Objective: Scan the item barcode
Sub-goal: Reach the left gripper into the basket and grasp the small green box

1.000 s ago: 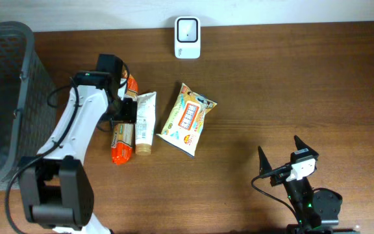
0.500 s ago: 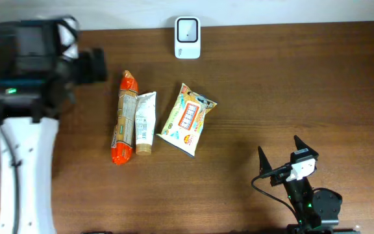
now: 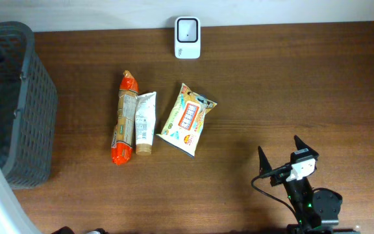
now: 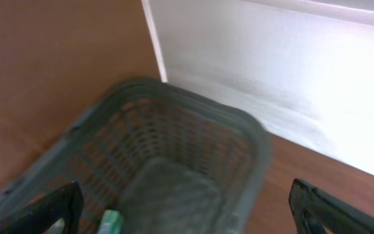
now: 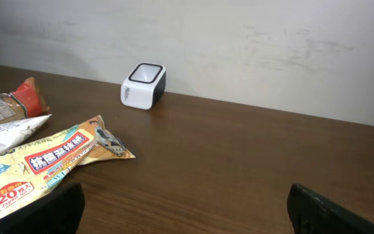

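The left hand point(image 4: 187, 214) hangs over the basket point(image 4: 193, 104), its fingers spread as wide as they go with nothing between them. Directly below it is the mesh floor. A small green-labelled thing point(image 4: 111, 222) lies near one fingertip, too cut off to name. I judge this hand to be between items, so the step is fetching the next one to scan.

To its right, well clear of the basket, three goods lie on the table point(image 3: 291, 78). An orange-ended packet point(image 3: 124, 117) touches a white tube point(image 3: 145, 122), and a yellow snack bag point(image 3: 187, 119) lies just beside them. The scanner point(image 3: 187, 29) stands beyond the bag at the far edge, its window facing upward.

The right hand point(image 5: 187, 211) sits low near the front edge, also fully open and empty. The bag is ahead of it to the left and the scanner is farther ahead.

No barcode can be made out on any pack, so the code has to be found before lifting. Grip across the narrow width near one end, so the fingers do not cover the print. Hold lightly, since these soft wrappers will likely crumple and bend the code. The packet and tube touch, so come down on an outer side or one may drag the other along. Then turn the coded face flat toward the window and hold it steady, close by
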`<move>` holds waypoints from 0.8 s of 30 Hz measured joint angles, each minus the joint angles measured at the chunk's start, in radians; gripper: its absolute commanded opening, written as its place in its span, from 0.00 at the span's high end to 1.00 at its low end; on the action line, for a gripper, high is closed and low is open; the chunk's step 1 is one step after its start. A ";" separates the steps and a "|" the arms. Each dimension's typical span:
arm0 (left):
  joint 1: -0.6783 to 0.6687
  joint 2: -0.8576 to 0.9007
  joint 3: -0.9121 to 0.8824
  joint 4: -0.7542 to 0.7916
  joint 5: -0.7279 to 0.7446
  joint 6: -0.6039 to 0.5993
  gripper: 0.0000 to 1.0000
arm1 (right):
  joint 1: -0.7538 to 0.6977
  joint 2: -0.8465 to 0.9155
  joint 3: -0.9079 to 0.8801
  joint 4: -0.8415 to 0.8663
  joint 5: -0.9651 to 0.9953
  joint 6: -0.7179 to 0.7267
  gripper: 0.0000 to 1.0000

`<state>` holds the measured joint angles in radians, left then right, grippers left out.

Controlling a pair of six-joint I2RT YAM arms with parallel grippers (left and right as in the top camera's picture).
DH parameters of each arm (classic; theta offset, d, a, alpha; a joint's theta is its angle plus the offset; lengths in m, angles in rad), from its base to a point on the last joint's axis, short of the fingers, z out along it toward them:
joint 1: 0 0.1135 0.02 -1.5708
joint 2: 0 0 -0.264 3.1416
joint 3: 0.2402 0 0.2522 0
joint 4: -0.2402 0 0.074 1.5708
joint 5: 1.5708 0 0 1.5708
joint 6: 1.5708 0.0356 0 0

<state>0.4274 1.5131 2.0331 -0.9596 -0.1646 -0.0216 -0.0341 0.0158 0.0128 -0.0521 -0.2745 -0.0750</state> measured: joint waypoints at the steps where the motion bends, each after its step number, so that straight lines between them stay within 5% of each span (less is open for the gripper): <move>1: 0.026 0.002 0.001 -0.007 -0.009 0.002 0.00 | 0.000 0.000 0.000 0.000 0.000 0.000 0.01; 16: 0.103 0.152 0.006 -0.066 -0.038 0.041 0.01 | 0.000 0.000 0.000 0.000 0.000 0.000 0.01; 24: 0.224 0.370 -0.006 -0.153 0.045 0.109 0.14 | 0.000 0.000 0.000 0.000 0.000 0.000 0.01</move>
<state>0.6514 1.8835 2.0270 -1.1126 -0.1200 0.0872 -0.0341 0.0158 0.0128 -0.0521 -0.2745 -0.0750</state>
